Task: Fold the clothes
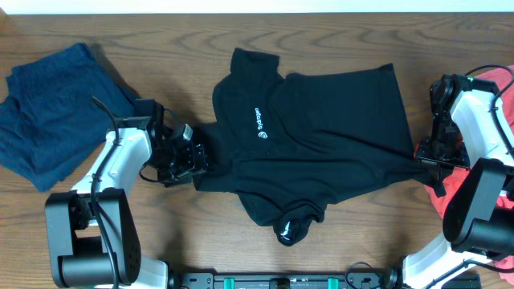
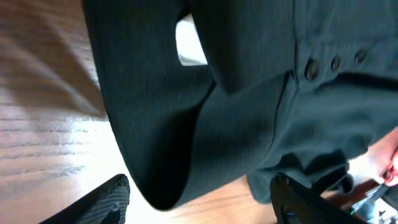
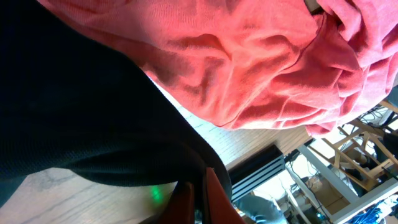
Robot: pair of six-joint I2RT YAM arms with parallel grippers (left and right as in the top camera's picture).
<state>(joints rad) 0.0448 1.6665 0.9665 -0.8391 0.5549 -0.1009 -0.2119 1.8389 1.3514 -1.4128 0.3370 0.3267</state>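
Note:
The black collared shirt (image 1: 321, 128) lies spread and rumpled mid-table, its white logo (image 1: 259, 122) facing up. My left gripper (image 1: 195, 160) is at the shirt's left edge. In the left wrist view its fingers (image 2: 202, 205) are wide apart, with the black fabric (image 2: 249, 93) and its buttons just ahead of them. My right gripper (image 1: 426, 164) is at the shirt's right corner. In the right wrist view its fingers (image 3: 202, 199) are pinched together on black fabric (image 3: 74, 112). The navy garment (image 1: 48, 112) lies at far left. The coral-red garment (image 1: 502, 80) lies at far right and also shows in the right wrist view (image 3: 249, 62).
The wooden table (image 1: 161, 241) shows bare wood in front of the shirt and between the shirt and the navy garment. The arm bases stand at the front left and front right corners. A black rail (image 1: 289, 281) runs along the front edge.

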